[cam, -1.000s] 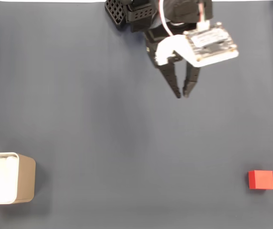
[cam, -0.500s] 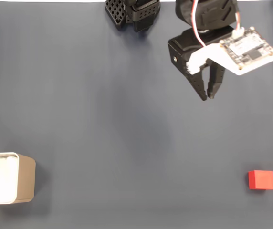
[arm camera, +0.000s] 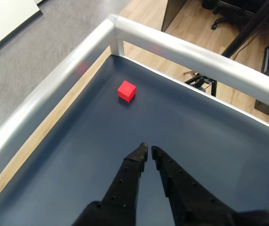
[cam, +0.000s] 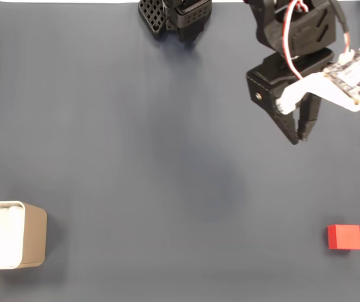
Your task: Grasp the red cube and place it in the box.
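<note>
Starting out: nothing grasped yet.
Your pincer (cam: 298, 139), tips nearly together, hangs well apart from the red cube (cam: 344, 237); the box (cam: 34, 234) waits.

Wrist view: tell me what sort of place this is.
Probably an office or lab: a dark blue table with a silver rail, wood floor beyond, and an office chair's wheeled base at the top.

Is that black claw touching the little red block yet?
Apart. In the fixed view, bare blue mat lies between the gripper and the red cube; the wrist view shows the same gap ahead of the fingertips.
</note>
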You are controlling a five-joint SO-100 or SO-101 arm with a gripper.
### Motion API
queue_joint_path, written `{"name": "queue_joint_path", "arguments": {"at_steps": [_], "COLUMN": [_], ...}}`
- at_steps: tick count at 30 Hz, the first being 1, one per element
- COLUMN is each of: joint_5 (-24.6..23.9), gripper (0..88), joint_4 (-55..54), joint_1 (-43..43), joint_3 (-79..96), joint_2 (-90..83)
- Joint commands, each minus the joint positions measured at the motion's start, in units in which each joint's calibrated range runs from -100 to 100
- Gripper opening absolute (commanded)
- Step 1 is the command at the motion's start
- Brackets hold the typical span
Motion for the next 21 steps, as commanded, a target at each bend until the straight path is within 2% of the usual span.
{"name": "queue_joint_path", "arguments": {"at_steps": [1,21], "joint_5": [0.15,0.83], "gripper": [0.2,5.9], "joint_4": [-1.38,-4.00], "joint_1": [-1.24,-2.09], "joint_3": [-3.39,-12.24], "joint_2": [0.17,13.08]}}
